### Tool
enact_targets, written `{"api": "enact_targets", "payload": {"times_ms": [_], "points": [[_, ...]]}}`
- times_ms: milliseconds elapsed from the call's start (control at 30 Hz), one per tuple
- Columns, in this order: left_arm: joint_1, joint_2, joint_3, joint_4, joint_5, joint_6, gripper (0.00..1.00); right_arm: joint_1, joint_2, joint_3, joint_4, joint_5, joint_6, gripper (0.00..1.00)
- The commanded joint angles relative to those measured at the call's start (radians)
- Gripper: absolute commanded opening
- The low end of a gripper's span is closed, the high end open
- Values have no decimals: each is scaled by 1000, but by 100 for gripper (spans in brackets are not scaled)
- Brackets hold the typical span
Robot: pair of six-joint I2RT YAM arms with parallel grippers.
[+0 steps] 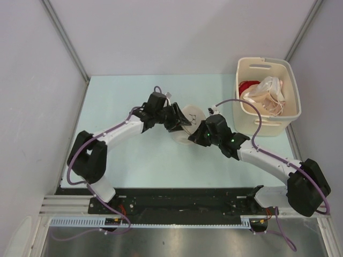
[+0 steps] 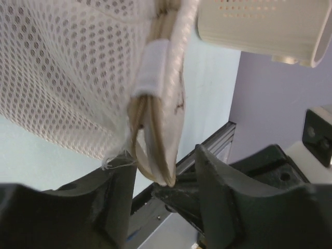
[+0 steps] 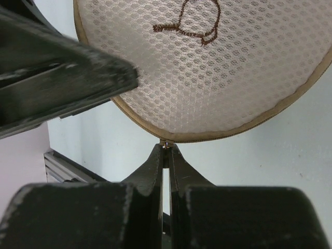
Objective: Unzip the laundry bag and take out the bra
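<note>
- Judging the task as barely begun: the round cream-beige mesh laundry bag (image 1: pixel 188 115) sits mid-surface between my two arms. Its tan zipped rim looks closed along the stretch my right wrist view shows. The bag is tipped up, not lying flat.
- My right end effector (image 3: pixel 166 153) is pinched fully together at the bag's near rim, on what looks like the tiny metal zip pull (image 3: pixel 165 143). No run of zip looks opened from there.
- My left end effector (image 2: pixel 162 163) stands part-way wide, with one finger on each side of the bag's rim. A gap shows on one side, so I judge it straddles the edge rather than clamps it.
- The mustard-yellow bra shows in no view. I take it to be inside the bag, though the mesh gives no sight of it.
- Left to do, as I judge it: steady the bag, run the pull around the rim, part the two halves and lift the bra out.
- Count of the task's things: one laundry bag with one dark eyeglasses print (image 3: pixel 189 21), one zip pull, no bra in view, and two end effectors.
- Count of the rest: one cream rectangular plastic basket (image 1: pixel 265 126) at the far right of the pale green surface (image 1: pixel 139 160). It holds one red cloth (image 1: pixel 246 86) and one pale pink-white strappy garment (image 1: pixel 268 92).
</note>
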Motion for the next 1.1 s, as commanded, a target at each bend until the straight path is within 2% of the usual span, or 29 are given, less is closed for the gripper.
{"api": "enact_targets", "payload": {"times_ms": [0,67,100,300,433,500,633,733,800,833,867,900,967,1067], "points": [[-8,32,71,10,-47,14,30,7,-4,3,-14,50,7,0],[4,33,103,-19,-52,66,2,-8,-13,-5,-25,60,1,0],[14,35,114,-24,-44,90,0,-17,-21,-11,-21,60,-7,0],[151,42,228,-160,110,332,0,-88,-57,-38,2,37,-65,0],[202,93,306,-275,96,498,0,-106,-67,-66,50,109,-149,0],[216,125,366,-353,115,535,0,-128,-51,-74,91,106,-169,0],[233,142,407,-361,123,570,0,-145,-63,-74,98,76,-189,0],[236,177,462,-387,129,578,0,-108,-93,-74,91,64,-168,0],[235,193,476,-389,129,560,31,-79,-81,-74,113,63,-110,0],[234,191,475,-394,131,545,52,-50,-73,-72,124,63,-84,0],[234,182,456,-388,126,537,80,-35,-59,-72,133,66,-62,0],[233,142,437,-378,120,517,88,-22,-35,-72,163,82,-12,0],[234,86,319,-327,82,477,93,13,-12,-74,173,125,39,0],[233,-68,133,-241,34,376,93,39,24,-74,203,138,91,0]]}}
